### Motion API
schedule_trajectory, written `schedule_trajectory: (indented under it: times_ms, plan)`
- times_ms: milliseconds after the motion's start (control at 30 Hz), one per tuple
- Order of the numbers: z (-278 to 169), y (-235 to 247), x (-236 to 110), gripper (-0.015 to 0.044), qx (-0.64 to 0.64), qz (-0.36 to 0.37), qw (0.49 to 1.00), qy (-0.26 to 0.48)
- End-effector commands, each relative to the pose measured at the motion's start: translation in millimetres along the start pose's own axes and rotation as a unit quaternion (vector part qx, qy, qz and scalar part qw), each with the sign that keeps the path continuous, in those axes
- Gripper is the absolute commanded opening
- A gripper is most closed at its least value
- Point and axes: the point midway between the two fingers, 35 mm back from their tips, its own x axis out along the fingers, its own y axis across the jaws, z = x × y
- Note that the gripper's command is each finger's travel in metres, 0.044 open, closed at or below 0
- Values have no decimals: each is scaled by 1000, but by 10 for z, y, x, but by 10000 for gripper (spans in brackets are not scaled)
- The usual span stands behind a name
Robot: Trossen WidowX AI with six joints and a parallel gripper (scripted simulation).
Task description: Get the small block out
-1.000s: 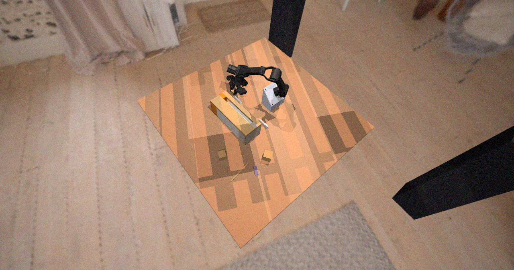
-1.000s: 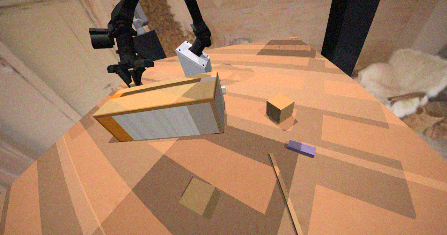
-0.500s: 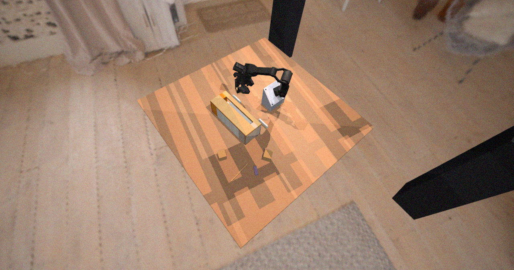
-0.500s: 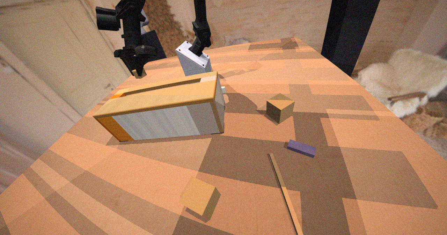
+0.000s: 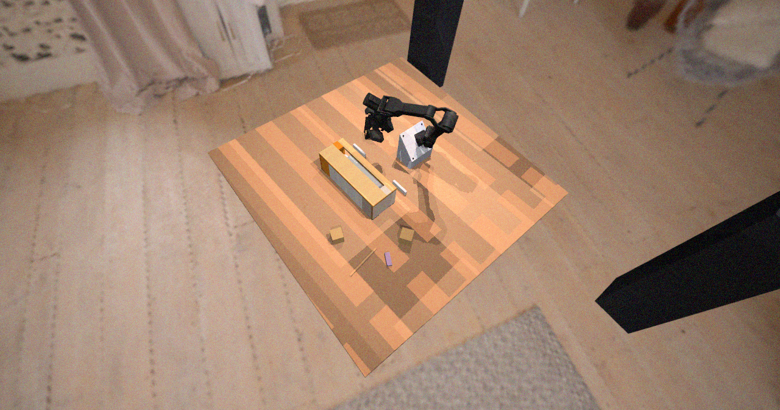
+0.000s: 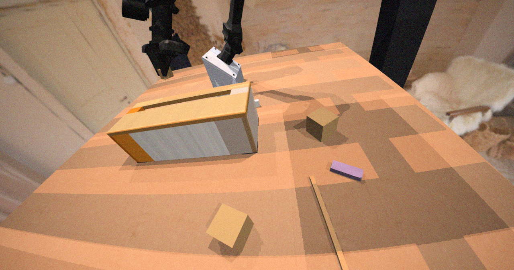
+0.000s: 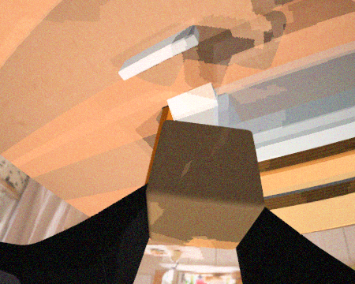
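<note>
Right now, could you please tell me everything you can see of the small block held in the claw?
The small block is a plain tan cube, wood-like, with no markings. It is clamped between the black fingers of the claw, which press on two opposite sides. It hangs in the air above the table, off the near-arm end of the box and higher than its top. Nothing but the fingers touches it.

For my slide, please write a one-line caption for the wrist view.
Gripper shut on the small block, held above the table beside the box.
</note>
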Motion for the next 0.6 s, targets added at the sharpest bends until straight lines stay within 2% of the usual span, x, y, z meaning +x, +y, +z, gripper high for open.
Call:
schedule_trajectory:
  times_ms: [0,567]
  plan:
    - [64,4,2,0,12,3,1000,-5]
    - [64,4,2,0,12,3,1000,-5]
